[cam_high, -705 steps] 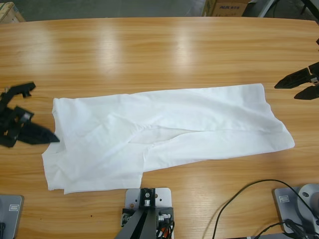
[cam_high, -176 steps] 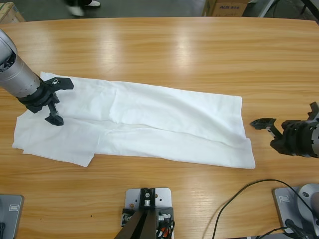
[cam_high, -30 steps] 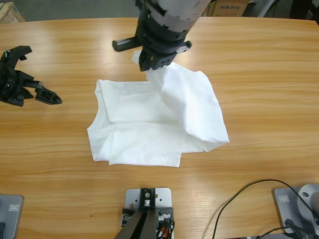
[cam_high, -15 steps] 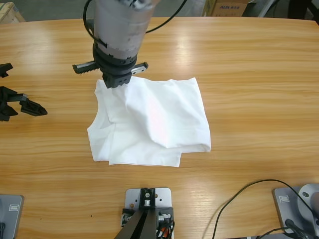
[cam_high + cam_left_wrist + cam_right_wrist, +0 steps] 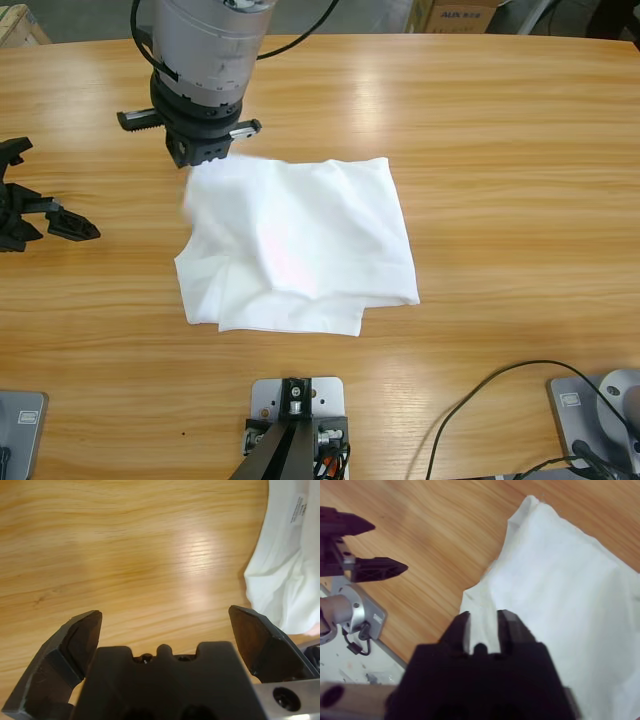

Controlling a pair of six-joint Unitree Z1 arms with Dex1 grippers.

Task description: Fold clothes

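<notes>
The long wooden table (image 5: 500,130) fills the high view, its bare boards running wide on every side of the work. Near its middle lies the white T-shirt (image 5: 310,250), folded over on itself into a rough square, with a lower layer sticking out along the near and left edges. Its upper left corner is lifted off the wood and looks blurred.

The right arm (image 5: 205,50) comes down from the top of the high view, its big silver body hiding the table behind it. The right gripper (image 5: 482,630) is open just above that raised corner of the T-shirt (cloth shows between the two black jaws in the right wrist view).

The left gripper (image 5: 60,215) sits at the table's left edge, well apart from the T-shirt, its jaws spread wide and holding nothing. In the left wrist view, a fold of the shirt with the small printed neck label (image 5: 298,507) shows at the right.

A black cable (image 5: 480,395) curls over the near right of the table.
</notes>
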